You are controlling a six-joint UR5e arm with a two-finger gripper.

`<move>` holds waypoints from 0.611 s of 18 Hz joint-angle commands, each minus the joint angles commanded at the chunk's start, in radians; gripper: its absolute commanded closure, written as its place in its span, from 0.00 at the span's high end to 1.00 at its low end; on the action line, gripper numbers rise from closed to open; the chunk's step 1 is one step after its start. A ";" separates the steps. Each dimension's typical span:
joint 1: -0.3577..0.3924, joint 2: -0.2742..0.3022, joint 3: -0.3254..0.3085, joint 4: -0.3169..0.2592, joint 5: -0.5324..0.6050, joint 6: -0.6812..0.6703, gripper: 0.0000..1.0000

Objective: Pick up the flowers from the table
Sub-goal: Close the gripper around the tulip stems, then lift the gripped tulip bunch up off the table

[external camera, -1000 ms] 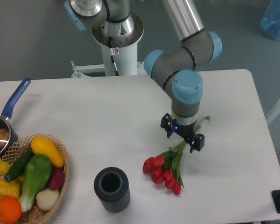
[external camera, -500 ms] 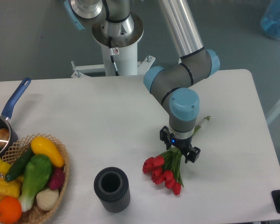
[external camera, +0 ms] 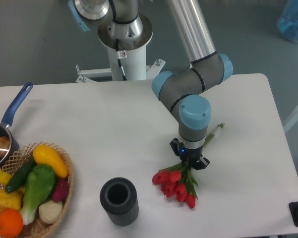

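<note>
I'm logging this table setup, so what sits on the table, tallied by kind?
Flower bunches: 1, the flowers
Baskets of toy produce: 1, the basket
Dark ribbed cups: 1, the cup
Blue-handled pans: 1, the pan
Total: 4

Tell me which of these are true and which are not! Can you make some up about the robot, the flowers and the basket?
1. The flowers are red tulips lying on the white table. True.
2. The gripper is over the basket. False: it is down over the flowers' green leaves and stems.
3. The black cup stands upright, left of the flowers. True.
4. The basket is full of flowers. False: it holds toy vegetables and fruit.
5. The blue-handled pan sits at the right edge of the table. False: it is at the left edge.
</note>
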 joint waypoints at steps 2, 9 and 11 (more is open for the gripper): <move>0.002 0.032 0.000 -0.002 0.011 -0.011 0.00; 0.037 0.123 0.142 -0.179 0.002 -0.129 0.00; 0.032 0.129 0.257 -0.290 -0.012 -0.143 0.00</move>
